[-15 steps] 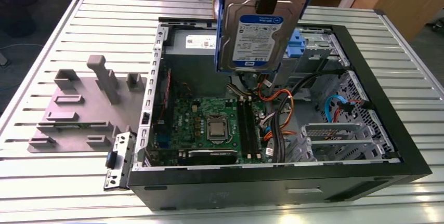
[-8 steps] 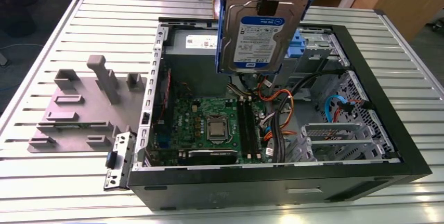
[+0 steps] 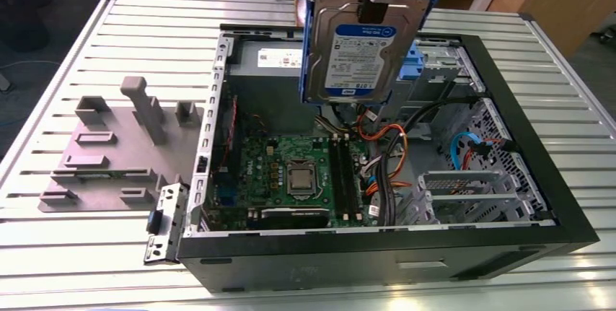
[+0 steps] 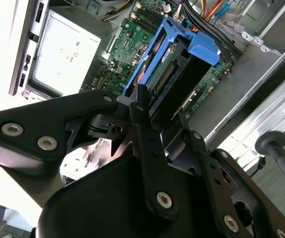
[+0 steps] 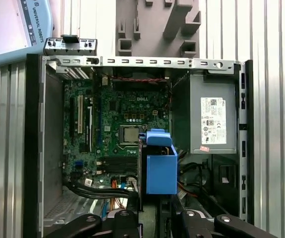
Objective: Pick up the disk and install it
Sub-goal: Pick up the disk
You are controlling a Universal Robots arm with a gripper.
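The disk (image 3: pixel 358 51) is held in the air by the gripper (image 3: pixel 383 1), which is closed on its upper edge. It hangs upright over the open computer case (image 3: pixel 385 260), and its label is turned toward the camera in the exterior view. In the second wrist view the disk (image 4: pixel 179 74) is seen clamped between the two black fingers (image 4: pixel 147 129), with its blue bracket framing it. Below it, a green motherboard (image 3: pixel 288 174) lies on the case floor. A grey power supply (image 3: pixel 274 62) sits at the far side, and a bundle of cables (image 3: pixel 383 138) is seen toward the exterior view's right. The case stands on a slatted metal table (image 3: pixel 97 268). A grey holder (image 3: pixel 115 152) with upright pegs is placed beside the case, on the exterior view's left.
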